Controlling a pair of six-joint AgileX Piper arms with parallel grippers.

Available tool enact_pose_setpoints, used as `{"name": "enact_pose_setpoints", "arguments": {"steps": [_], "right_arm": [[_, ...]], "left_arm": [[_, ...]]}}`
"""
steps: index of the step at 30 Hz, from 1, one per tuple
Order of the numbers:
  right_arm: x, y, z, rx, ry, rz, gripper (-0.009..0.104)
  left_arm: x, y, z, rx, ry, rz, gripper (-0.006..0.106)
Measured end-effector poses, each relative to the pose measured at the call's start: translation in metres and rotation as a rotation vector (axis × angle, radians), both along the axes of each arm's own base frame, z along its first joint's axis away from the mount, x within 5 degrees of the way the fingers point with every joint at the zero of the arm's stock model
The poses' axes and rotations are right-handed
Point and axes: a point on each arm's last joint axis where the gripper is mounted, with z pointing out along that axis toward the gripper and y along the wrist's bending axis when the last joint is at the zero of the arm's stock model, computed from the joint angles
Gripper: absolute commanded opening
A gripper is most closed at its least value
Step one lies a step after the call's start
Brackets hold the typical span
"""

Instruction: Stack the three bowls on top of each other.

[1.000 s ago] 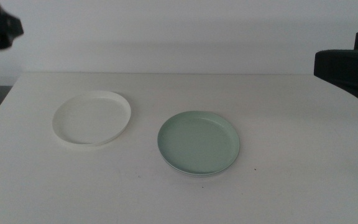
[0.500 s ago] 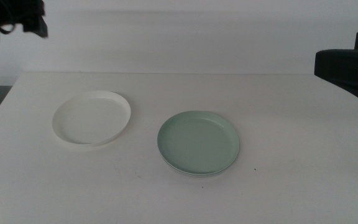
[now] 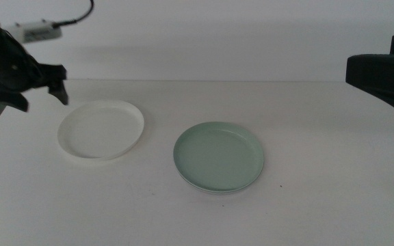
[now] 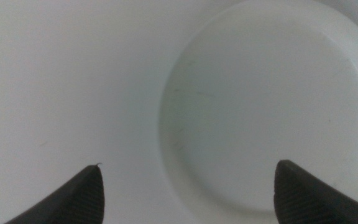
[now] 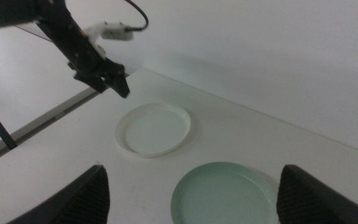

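Two bowls in plain sight on table, L gripper over the far-left corner.

White bowl sits left of centre w/ nothing in it; mint bowl lies near it at centre, apart from it, w/ a second rim showing under its near edge, colour too thin to tell. L gripper hangs just beside white bowl's far-left rim, jaws spread wide, holding nothing; table edge close on that side. Wide bare tabletop to the right & front. R gripper waits back at right, jaws apart, nothing between them; arm cut off by frame.
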Motion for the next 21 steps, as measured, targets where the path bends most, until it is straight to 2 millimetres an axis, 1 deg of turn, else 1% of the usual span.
{"name": "enact_pose_setpoints", "arguments": {"steps": [9, 15, 18, 21], "right_arm": [[0.0, 0.0, 0.0, 0.0, 0.0, 0.0, 0.093], [0.0, 0.0, 0.0, 0.0, 0.0, 0.0, 0.093], [0.0, 0.0, 0.0, 0.0, 0.0, 0.0, 0.093], [0.0, 0.0, 0.0, 0.0, 0.0, 0.0, 0.093]], "left_arm": [[0.022, 0.001, -0.06, -0.028, 0.049, 0.0, 0.094], [0.027, 0.0, -0.087, -0.054, 0.084, 0.015, 0.093], [0.029, 0.0, -0.095, -0.058, 0.093, 0.019, 0.086], [0.03, -0.001, -0.096, -0.065, 0.087, 0.026, 0.073]]}}
